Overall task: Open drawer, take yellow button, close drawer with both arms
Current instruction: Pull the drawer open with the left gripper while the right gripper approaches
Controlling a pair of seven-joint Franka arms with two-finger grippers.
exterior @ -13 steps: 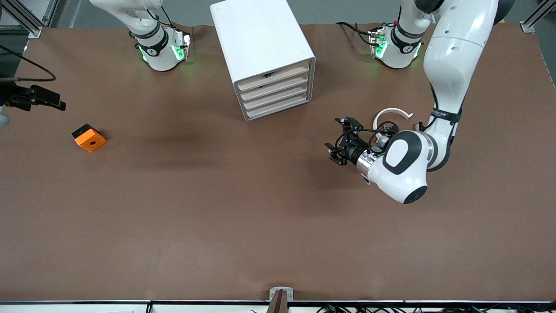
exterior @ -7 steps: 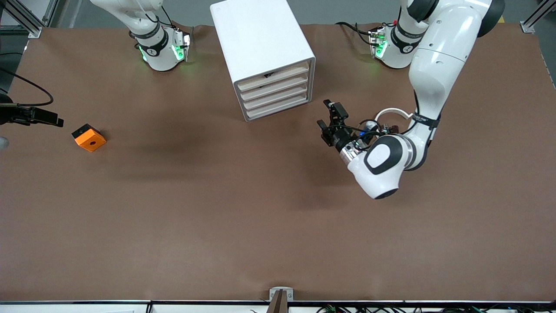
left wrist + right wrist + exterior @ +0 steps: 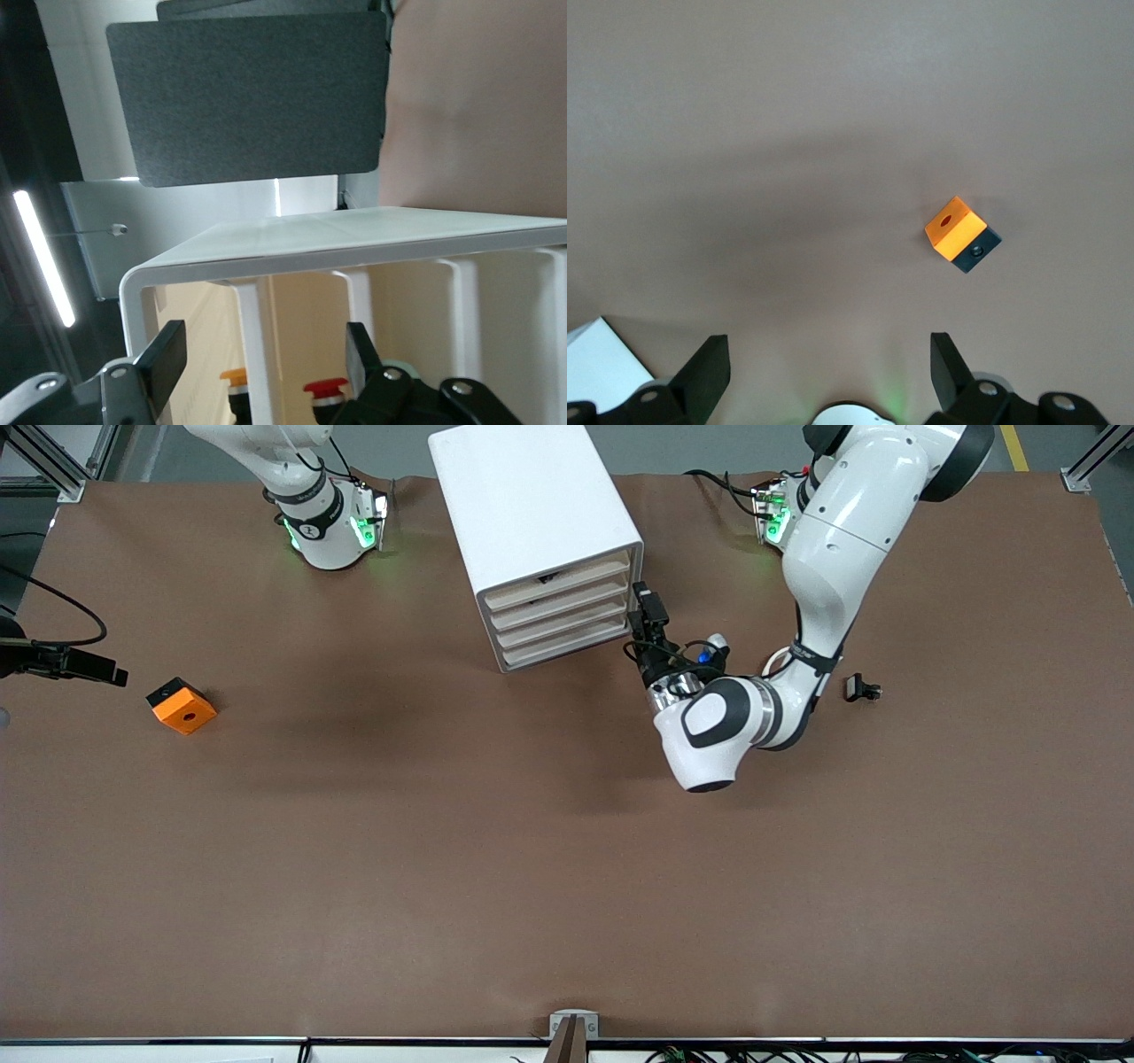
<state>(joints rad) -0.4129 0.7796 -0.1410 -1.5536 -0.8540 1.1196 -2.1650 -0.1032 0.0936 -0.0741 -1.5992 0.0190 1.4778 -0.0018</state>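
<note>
Front view: left end effector (image 3: 640, 631) at drawer cabinet (image 3: 540, 540).

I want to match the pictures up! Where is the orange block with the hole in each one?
Front view: the orange block lies on the brown table, toward the right arm's end.
Left wrist view: not in it; the white drawer cabinet fills it.
Right wrist view: the block lies on the table below the open right gripper.
Shared landmark: the brown table, in all three.

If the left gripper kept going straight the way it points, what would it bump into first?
Most likely the front of the white drawer cabinet. The left gripper, fingers apart, points at the drawers near their end, though how close it is stays unclear.
</note>
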